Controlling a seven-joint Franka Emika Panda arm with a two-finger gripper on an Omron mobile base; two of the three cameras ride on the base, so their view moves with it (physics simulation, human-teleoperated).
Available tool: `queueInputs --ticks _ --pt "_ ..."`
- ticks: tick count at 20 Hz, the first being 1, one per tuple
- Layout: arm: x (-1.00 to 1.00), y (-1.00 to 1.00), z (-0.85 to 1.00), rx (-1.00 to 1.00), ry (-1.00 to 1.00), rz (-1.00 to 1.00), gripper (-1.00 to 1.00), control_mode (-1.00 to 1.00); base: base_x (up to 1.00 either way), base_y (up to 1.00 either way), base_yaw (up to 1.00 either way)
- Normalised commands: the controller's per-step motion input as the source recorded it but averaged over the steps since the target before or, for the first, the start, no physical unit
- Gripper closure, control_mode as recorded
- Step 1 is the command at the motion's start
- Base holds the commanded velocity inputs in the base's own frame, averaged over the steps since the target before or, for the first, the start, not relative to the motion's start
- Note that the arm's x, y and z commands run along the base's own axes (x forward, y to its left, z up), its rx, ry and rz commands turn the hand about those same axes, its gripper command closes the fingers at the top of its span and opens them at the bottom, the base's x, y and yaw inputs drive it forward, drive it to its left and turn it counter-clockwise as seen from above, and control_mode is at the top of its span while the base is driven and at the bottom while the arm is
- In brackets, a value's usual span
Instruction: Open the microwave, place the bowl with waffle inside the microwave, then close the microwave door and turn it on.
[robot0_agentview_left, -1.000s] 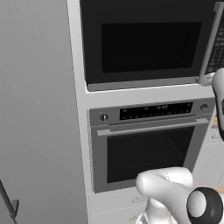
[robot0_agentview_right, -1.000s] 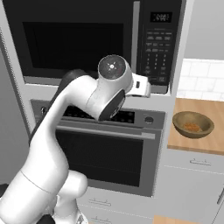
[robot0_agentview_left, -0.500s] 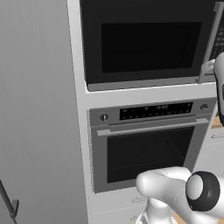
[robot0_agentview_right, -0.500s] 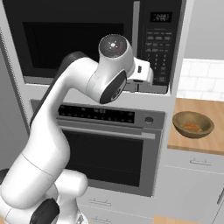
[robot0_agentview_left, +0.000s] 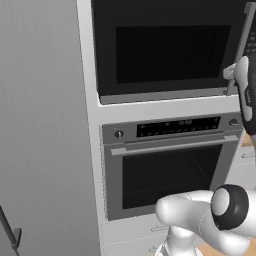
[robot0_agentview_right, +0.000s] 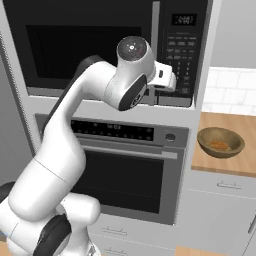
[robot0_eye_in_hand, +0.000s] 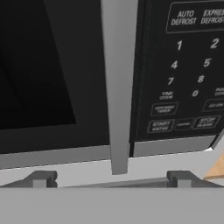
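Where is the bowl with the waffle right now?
In the right base view the bowl sits on the wooden counter, to the right of the oven and below the microwave keypad side, apart from the gripper.

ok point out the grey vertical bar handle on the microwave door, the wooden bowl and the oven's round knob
grey vertical bar handle (robot0_eye_in_hand: 118, 87), hand view, middle of the bar
brown wooden bowl (robot0_agentview_right: 220, 142), right base view, its outer wall
round grey oven knob (robot0_agentview_right: 170, 136), right base view, knob face

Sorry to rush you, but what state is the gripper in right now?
Gripper: open and holding nothing, its fingertips either side of the lower end of the microwave door handle.
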Motion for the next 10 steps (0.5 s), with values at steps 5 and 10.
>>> queueInputs --ticks 5,10 --pt "0.27 -0.10 0.00 0.02 -0.02 -0.01 -1.00 -1.00 0.00 0.00 0.00" --pt "0.30 0.00 0.00 0.03 -0.14 0.00 -1.00 -1.00 0.00 0.00 0.00"
